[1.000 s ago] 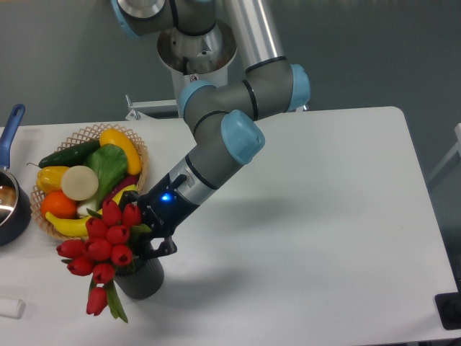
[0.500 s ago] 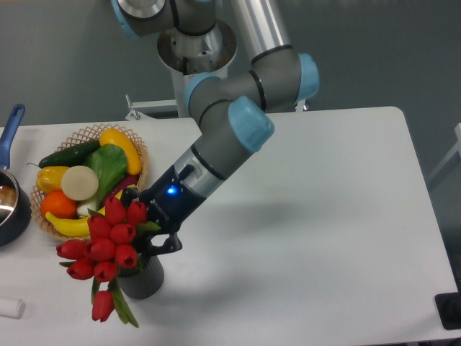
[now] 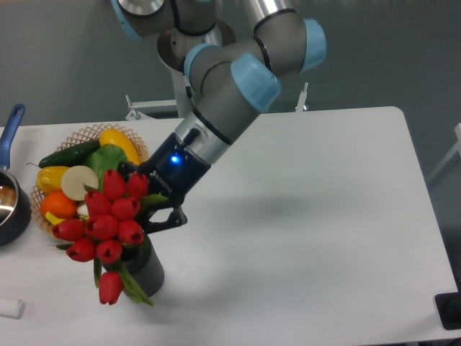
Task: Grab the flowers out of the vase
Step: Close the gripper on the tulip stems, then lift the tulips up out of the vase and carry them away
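Near the front left corner of the table (image 3: 324,216), your gripper (image 3: 155,213) has its fingers closed around the flowers (image 3: 108,225), gripping somewhere among the stems just behind the red buds; the exact contact is hidden by the blooms, but the jaws look drawn in tight on the bunch. Compare this with a second ago and you see the change: the arm has risen and its elbow has swung up and back, and the whole bunch has come up with it. The buds that sat low around the mouth of the vase (image 3: 148,270) now ride higher, overlapping the front edge of the basket (image 3: 86,133) of toy fruit. The vase has stayed planted in the same spot and has not been dragged along, but it has tipped a little to the left.

For you, that means the grasp is holding and the lift is under way, though probably not finished. The lowest bud and a green leaf hang down in front of the vase, and the stems seem to run down toward its mouth, so you cannot yet tell whether their ends are clear of the rim. Judge the task as well along but not complete.

Keep the pull going mostly upward so the stems slide out without catching the rim and toppling the vase. Watch the pot (image 3: 11,205) at the left edge and the basket beside the bunch as you carry it away.
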